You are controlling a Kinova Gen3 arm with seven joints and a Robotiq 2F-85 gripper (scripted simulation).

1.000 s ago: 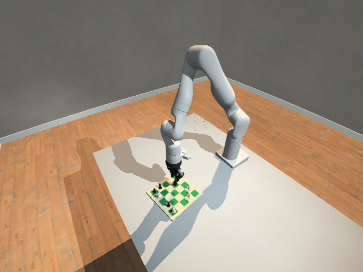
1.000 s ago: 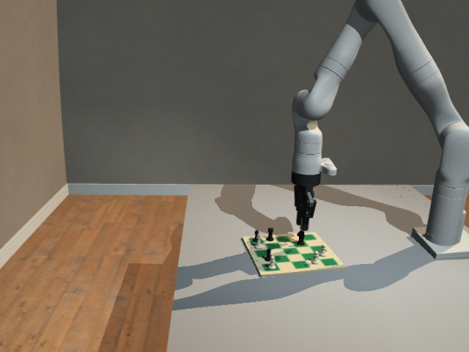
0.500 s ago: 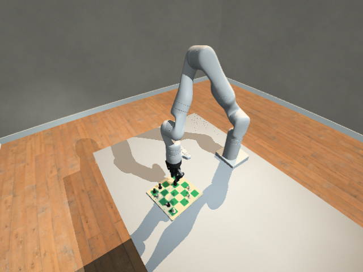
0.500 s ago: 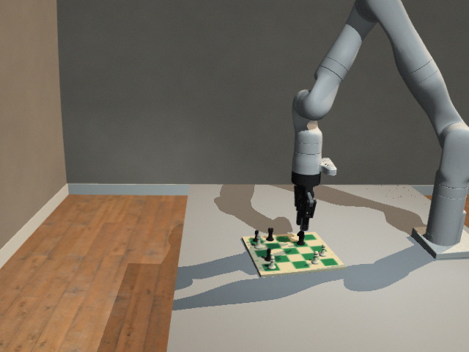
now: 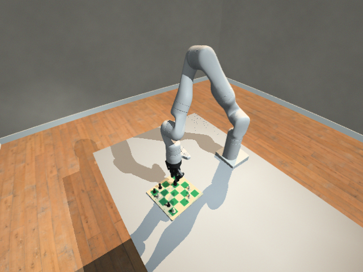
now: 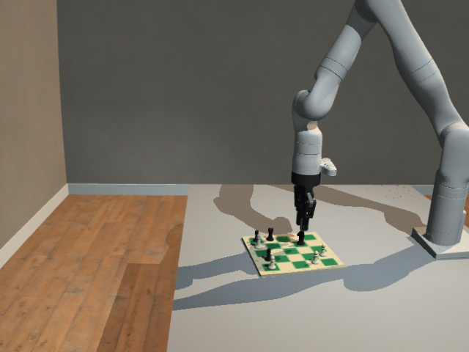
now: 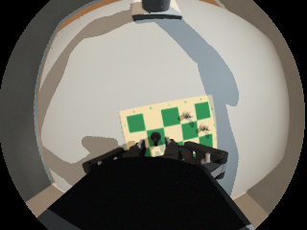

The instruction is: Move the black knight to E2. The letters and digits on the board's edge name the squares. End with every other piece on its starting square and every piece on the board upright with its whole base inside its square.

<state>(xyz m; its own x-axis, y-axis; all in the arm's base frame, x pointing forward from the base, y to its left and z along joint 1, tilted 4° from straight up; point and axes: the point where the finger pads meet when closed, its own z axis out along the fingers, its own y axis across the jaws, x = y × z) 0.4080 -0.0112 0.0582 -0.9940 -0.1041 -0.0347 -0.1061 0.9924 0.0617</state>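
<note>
A small green and cream chessboard [image 5: 164,211] [image 6: 303,270] [image 7: 146,114] lies on the grey mat. The black knight [image 5: 175,183] [image 6: 300,237] [image 7: 155,138] stands upright on a square one in from the board's back edge and one in from the edge nearest the arm's base. My gripper [image 5: 176,177] [image 6: 302,229] [image 7: 154,143] points straight down right over it. Its fingers are partly apart on either side of the knight's top, and I see no squeeze on it. The knight's base rests on the board. The wrist view hides the near part of the board behind the gripper body.
Other pieces stand on the board: a black piece [image 5: 160,185] [image 6: 270,234] at the back left, two white pieces [image 5: 189,187] [image 6: 322,250] on the right, and black and white pieces [image 5: 173,209] [image 6: 272,262] near the front left. The arm's base [image 5: 231,159] stands to the right of the board.
</note>
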